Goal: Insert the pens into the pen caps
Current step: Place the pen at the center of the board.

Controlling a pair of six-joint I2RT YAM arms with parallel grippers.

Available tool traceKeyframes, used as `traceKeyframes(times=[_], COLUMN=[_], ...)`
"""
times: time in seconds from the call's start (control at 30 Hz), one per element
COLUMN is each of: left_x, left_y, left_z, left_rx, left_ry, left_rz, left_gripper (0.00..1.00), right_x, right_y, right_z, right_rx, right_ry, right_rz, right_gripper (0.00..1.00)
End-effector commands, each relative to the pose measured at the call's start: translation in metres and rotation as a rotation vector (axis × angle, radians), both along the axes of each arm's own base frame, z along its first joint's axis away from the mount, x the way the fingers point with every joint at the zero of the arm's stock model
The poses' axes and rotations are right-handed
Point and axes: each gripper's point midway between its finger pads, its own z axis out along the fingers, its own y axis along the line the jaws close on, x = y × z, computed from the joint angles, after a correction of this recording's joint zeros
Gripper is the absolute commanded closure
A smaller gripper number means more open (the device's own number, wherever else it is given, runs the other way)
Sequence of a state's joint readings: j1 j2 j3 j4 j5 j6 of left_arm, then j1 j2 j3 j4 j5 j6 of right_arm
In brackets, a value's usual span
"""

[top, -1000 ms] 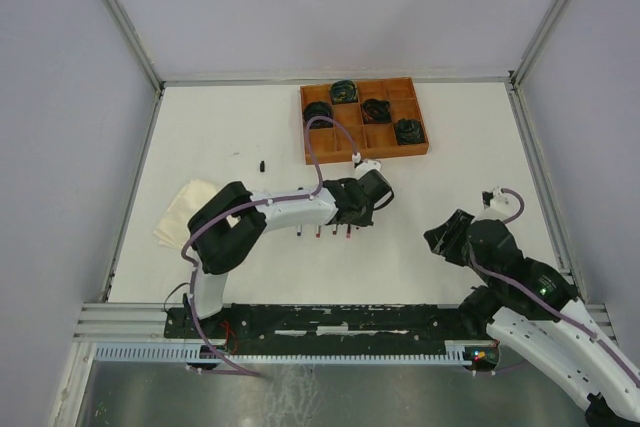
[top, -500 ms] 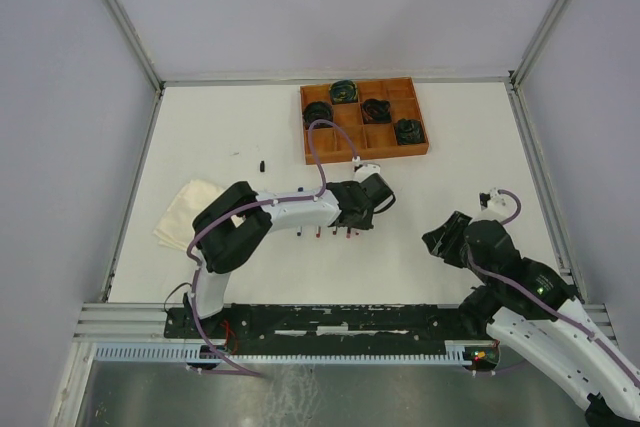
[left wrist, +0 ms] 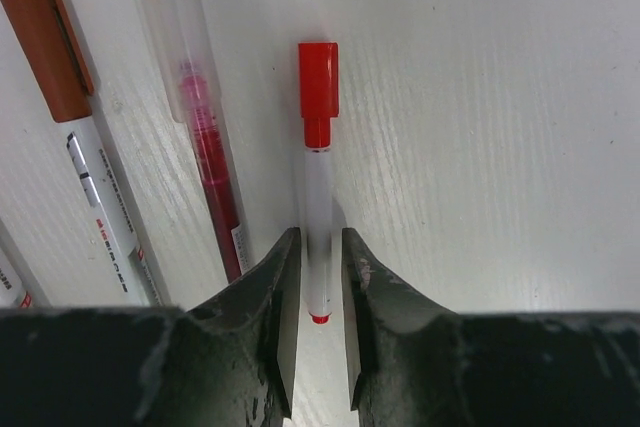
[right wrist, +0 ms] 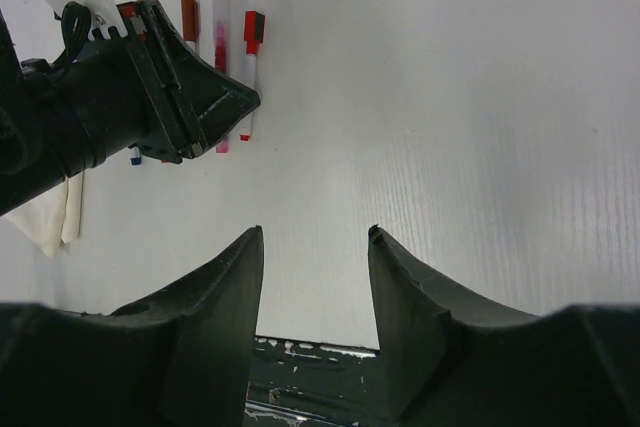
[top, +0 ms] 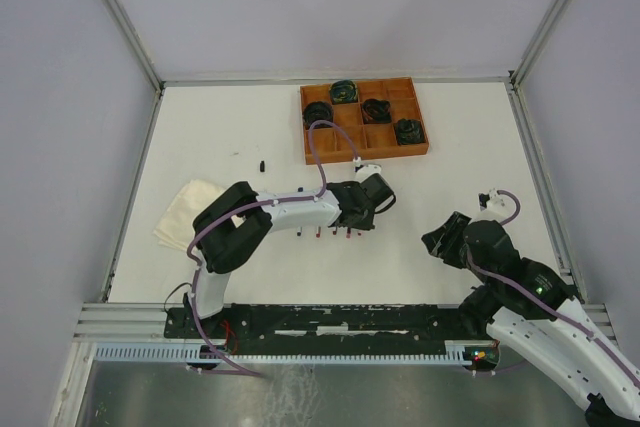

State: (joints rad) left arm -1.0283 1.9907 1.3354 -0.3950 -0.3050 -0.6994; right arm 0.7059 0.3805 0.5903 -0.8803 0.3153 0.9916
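Note:
A white-barrelled pen (left wrist: 318, 197) with a red cap (left wrist: 319, 92) on its far end lies flat on the table. My left gripper (left wrist: 320, 237) straddles its near end, and the jaws stand a little apart from the barrel on both sides. To its left lie a pink pen under a clear cap (left wrist: 205, 147) and a pen with a brown cap (left wrist: 48, 42). From above, the row of pens (top: 325, 233) pokes out beside the left gripper (top: 347, 221). My right gripper (right wrist: 316, 232) hovers open over bare table at the right (top: 432, 239), with nothing in it.
An orange compartment tray (top: 385, 153) holding dark cable coils (top: 407, 131) stands at the back. A folded cream cloth (top: 185, 209) lies at the left. A small black piece (top: 262, 164) sits alone on the table behind the left arm.
The left gripper's jaws have parted slightly and no longer press the red-capped pen. The left wrist has settled a little lower. The right arm has barely shifted.

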Motion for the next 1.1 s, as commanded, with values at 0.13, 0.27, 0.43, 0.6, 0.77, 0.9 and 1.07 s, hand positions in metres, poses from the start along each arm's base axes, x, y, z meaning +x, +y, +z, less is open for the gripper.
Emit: traceKeyframes(times=[0.13, 0.27, 0.43, 0.6, 0.77, 0.9, 1.07], left_x=[0.012, 0.016, 0.029, 0.05, 0.063, 0.068, 0.072], left_y=[-0.02, -0.014, 0.018, 0.075, 0.138, 0.185, 0.213], left_z=[0.057, 0.096, 0.134, 0.136, 0.116, 0.092, 0.07], left_rx=[-0.117, -0.14, -0.134, -0.124, -0.116, -0.097, -0.079], left_ry=[-0.089, -0.167, -0.259, -0.256, -0.213, -0.17, -0.141], left_rz=[-0.021, -0.046, -0.019, 0.08, 0.212, 0.326, 0.397], left_gripper=[0.63, 0.55, 0.51, 0.51, 0.54, 0.54, 0.54], right_x=[0.004, 0.005, 0.006, 0.006, 0.007, 0.007, 0.008], right_y=[0.002, 0.003, 0.005, 0.007, 0.007, 0.008, 0.011], right_z=[0.009, 0.007, 0.007, 0.005, 0.004, 0.002, 0.002], right_rx=[0.031, 0.028, 0.026, 0.024, 0.018, 0.013, 0.009], right_ry=[-0.029, -0.025, -0.024, -0.02, -0.018, -0.015, -0.007], right_rz=[-0.012, -0.01, -0.005, 0.003, 0.008, 0.01, 0.021], right_gripper=[0.46, 0.46, 0.46, 0.46, 0.46, 0.46, 0.46])
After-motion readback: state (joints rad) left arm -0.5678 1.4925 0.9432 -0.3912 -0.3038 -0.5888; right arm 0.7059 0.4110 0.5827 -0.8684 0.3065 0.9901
